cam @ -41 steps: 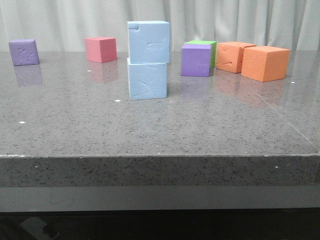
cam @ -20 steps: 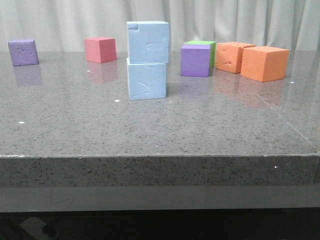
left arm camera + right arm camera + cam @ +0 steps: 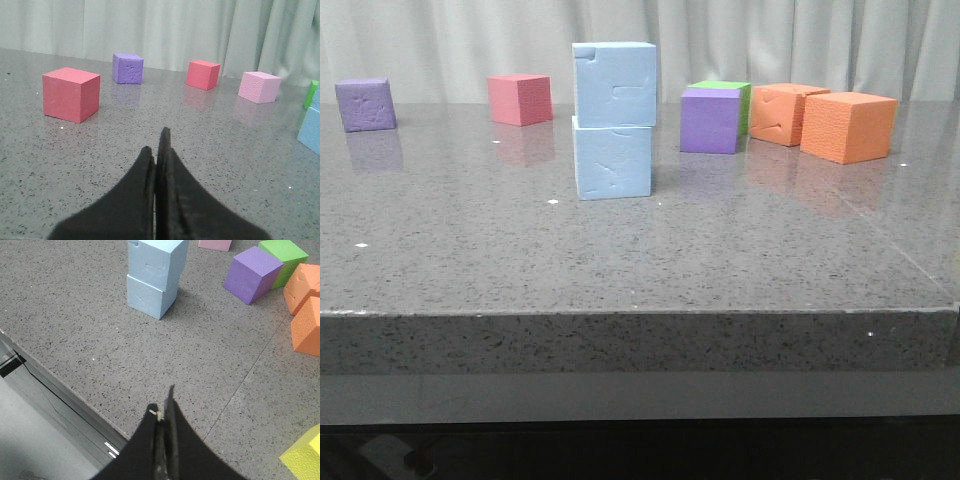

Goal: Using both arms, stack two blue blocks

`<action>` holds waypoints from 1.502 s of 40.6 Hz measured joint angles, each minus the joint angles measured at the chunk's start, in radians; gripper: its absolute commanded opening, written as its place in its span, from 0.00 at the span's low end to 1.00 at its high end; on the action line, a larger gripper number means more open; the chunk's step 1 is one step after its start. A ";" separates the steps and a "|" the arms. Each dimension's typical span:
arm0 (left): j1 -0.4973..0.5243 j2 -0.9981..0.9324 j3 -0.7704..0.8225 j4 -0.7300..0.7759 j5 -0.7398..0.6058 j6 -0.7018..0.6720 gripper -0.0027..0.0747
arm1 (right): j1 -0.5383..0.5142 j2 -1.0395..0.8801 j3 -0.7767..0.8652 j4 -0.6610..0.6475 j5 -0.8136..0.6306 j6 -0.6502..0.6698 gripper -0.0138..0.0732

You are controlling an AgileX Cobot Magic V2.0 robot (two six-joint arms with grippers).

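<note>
The two blue blocks stand stacked near the middle of the table, the upper block resting on the lower block with a slight offset. The right wrist view shows the same stack, upper on lower, well ahead of my right gripper. That gripper is shut, holds nothing and hovers near the table's front edge. My left gripper is also shut and empty, low over the table. Only a sliver of a blue block shows at the edge of its view. No arm appears in the front view.
Near the stack sit a purple cube, a green cube behind it, and two orange cubes. Further left are a red cube and a purple cube. A yellow-green cube lies by my right gripper. The table edge is close.
Everything in the front view has drifted very slightly to the left. The blue stack stands as before.
</note>
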 measured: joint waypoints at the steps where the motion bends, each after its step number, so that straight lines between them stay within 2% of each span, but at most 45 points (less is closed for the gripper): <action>1: 0.000 0.000 0.000 0.000 -0.002 0.010 0.01 | 0.000 0.000 0.000 0.000 0.000 0.000 0.08; 9: 0.000 0.000 0.000 0.000 -0.013 0.047 0.01 | 0.000 0.000 0.000 0.000 0.000 0.000 0.08; 44: 0.000 0.000 0.000 0.000 -0.015 0.051 0.01 | -0.008 -0.027 0.024 0.000 -0.002 0.000 0.08; 51: 0.000 0.000 0.000 0.000 -0.015 0.051 0.01 | -0.134 -0.178 0.160 -0.002 -0.064 0.000 0.08; 61: 0.000 0.000 0.000 0.000 -0.015 0.051 0.01 | -0.368 -0.532 0.545 -0.002 -0.361 0.000 0.08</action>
